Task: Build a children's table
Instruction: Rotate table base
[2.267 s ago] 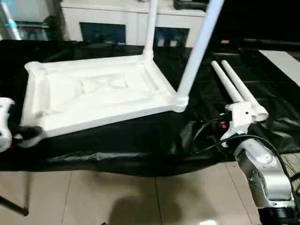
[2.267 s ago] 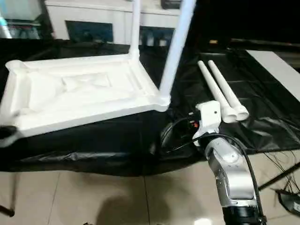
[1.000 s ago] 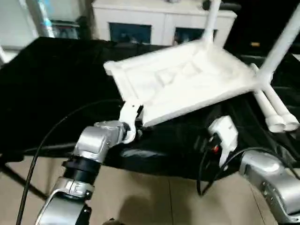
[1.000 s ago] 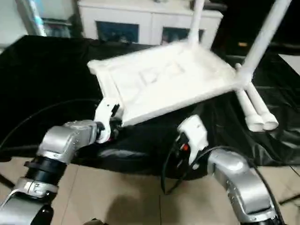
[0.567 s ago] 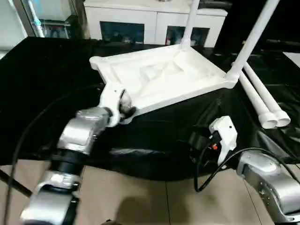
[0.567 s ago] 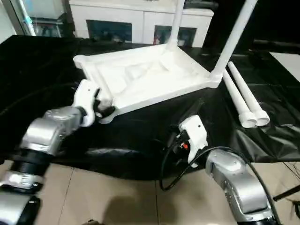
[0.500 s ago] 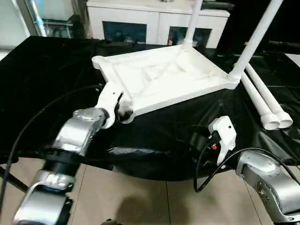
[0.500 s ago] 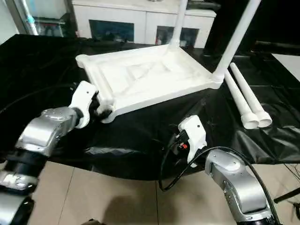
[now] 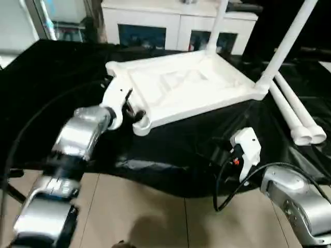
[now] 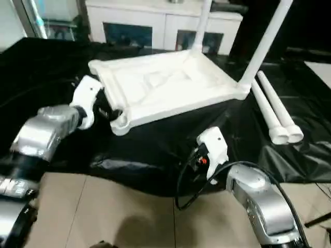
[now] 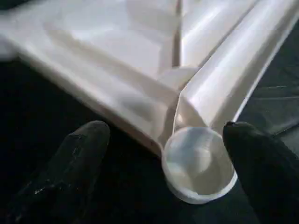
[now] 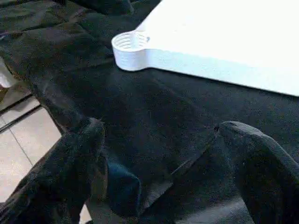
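Observation:
The children's table lies upside down on black cloth: a white tabletop [image 9: 181, 85] with two legs standing in its far corner [image 9: 217, 26] and right corner [image 9: 287, 44]. Two loose legs [image 9: 297, 113] lie side by side at the right. My left gripper [image 9: 129, 107] is at the near-left corner socket [image 9: 140, 125]. In the left wrist view, that empty round socket [image 11: 198, 163] sits between the spread fingers [image 11: 79, 154], untouched. My right gripper [image 12: 163, 158] hangs open over the cloth short of the tabletop's near edge [image 12: 224, 46], with nothing in it.
A white cabinet with glass doors [image 9: 170, 23] stands behind the work table. The black cloth [image 9: 51, 88] drapes over the table's front edge, with tiled floor [image 9: 145, 212] below. A black cable [image 9: 225, 181] loops from my right wrist.
My left gripper's fingers have spread wider around the near-left corner socket. The tabletop has turned since the earliest frames and now rests on the cloth. The right arm has moved sideways and down.

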You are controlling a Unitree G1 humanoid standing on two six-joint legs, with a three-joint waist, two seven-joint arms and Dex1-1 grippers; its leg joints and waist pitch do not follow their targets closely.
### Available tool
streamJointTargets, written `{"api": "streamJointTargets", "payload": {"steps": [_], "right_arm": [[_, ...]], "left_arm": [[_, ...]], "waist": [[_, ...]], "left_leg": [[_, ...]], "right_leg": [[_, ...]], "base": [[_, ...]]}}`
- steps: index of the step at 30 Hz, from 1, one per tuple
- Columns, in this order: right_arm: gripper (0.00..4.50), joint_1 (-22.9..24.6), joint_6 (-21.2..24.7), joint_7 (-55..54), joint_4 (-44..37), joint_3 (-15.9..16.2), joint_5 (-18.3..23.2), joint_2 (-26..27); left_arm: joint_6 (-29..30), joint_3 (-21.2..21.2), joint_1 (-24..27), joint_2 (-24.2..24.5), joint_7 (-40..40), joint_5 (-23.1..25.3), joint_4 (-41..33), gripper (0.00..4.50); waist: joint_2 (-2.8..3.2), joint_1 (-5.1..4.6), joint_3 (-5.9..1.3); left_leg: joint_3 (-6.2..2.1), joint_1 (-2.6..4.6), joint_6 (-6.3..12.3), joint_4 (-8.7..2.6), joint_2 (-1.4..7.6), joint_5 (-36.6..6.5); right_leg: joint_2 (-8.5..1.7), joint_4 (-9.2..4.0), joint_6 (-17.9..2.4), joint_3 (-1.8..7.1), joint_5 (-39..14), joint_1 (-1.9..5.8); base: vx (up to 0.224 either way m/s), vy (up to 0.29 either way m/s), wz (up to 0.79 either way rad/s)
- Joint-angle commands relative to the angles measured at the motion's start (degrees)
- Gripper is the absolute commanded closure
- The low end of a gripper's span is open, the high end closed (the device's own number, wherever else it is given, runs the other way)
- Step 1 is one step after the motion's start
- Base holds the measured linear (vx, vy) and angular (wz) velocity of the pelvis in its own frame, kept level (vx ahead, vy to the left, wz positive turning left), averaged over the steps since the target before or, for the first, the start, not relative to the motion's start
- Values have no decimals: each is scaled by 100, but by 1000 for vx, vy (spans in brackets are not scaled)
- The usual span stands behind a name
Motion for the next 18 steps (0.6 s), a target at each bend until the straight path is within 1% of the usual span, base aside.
{"api": "streamJointTargets", "payload": {"steps": [1,2,3,6,7,8,9,10,11,12,13,15,16,17,18], "right_arm": [[30,-53,39,-24,13,-16,-77,-37],[30,-56,45,-30,5,-12,-74,-44],[30,-57,48,-31,2,-10,-72,-46],[30,-52,51,-38,-13,4,-82,-51],[30,-50,53,-37,-19,7,-87,-55],[30,-48,55,-35,-23,8,-88,-56],[30,-44,60,-35,-34,5,-92,-63],[30,-42,62,-36,-39,2,-93,-66],[30,-35,60,-37,-50,-1,-97,-74],[30,-30,57,-37,-56,-3,-100,-79],[30,-25,58,-40,-62,-7,-100,-81],[30,-15,57,-47,-70,-14,-102,-83],[30,-11,61,-55,-74,-17,-101,-80],[30,-8,64,-60,-76,-18,-100,-77],[30,-3,59,-67,-77,-16,-108,-75]], "left_arm": [[53,96,-118,-112,124,-100,344,4],[-104,117,-233,-209,178,-112,744,4],[-141,123,-277,-244,190,-116,897,4],[-229,59,-387,-298,93,-85,1253,4],[-225,11,-437,-307,73,-21,1374,4],[-220,-9,-476,-314,90,33,1455,4],[-257,-101,-608,-303,204,228,1744,4],[-298,-139,-680,-298,267,309,1905,4],[-332,-139,-807,-290,368,377,2156,4],[-371,-123,-895,-290,412,386,2332,4],[-428,-90,-960,-291,427,371,2455,4],[-519,-50,-1047,-287,456,357,2635,4],[-560,-30,-1078,-284,468,352,2710,4],[-628,-32,-1107,-278,489,374,2800,4],[-692,-25,-1126,-274,519,391,2882,4]], "waist": [[-3,2,-363],[-17,-3,-369],[-4,8,-381],[-16,9,-381],[29,15,-384],[3,2,-381],[39,8,-377],[24,-3,-373],[42,5,-375],[35,3,-376],[21,6,-371],[18,10,-375],[52,16,-377],[33,8,-380],[35,12,-382]], "left_leg": [[-81,124,45,-409,219,-834],[-77,114,80,-403,209,-800],[-81,124,111,-395,205,-764],[-88,114,153,-401,219,-728],[-95,121,152,-400,224,-742],[-88,125,155,-401,224,-784],[-94,126,146,-403,226,-804],[-85,125,159,-403,213,-834],[-91,136,148,-401,214,-885],[-91,142,134,-403,217,-910],[-98,133,113,-411,217,-944],[-104,133,109,-411,223,-904],[-110,136,95,-413,227,-913],[-106,136,98,-411,227,-917],[-104,139,96,-409,227,-924]], "right_leg": [[-345,-363,-1128,208,-587,264],[-333,-367,-1122,206,-529,269],[-339,-364,-1123,206,-461,270],[-345,-354,-1170,202,-352,279],[-353,-346,-1200,201,-327,280],[-347,-359,-1211,200,-330,277],[-351,-353,-1235,201,-332,278],[-332,-381,-1199,200,-376,269],[-338,-383,-1183,201,-412,271],[-341,-388,-1175,202,-431,273],[-347,-390,-1173,202,-457,285],[-354,-374,-1218,199,-371,290],[-360,-369,-1241,199,-349,291],[-354,-368,-1265,197,-292,293],[-357,-367,-1281,197,-273,292]], "base": [[0,0,0],[0,0,0],[0,0,0],[0,0,0],[0,0,0],[0,0,0],[0,0,0],[0,0,0],[0,0,0],[0,0,0],[0,0,0],[0,0,0],[0,0,0],[0,0,0],[0,0,0]]}}
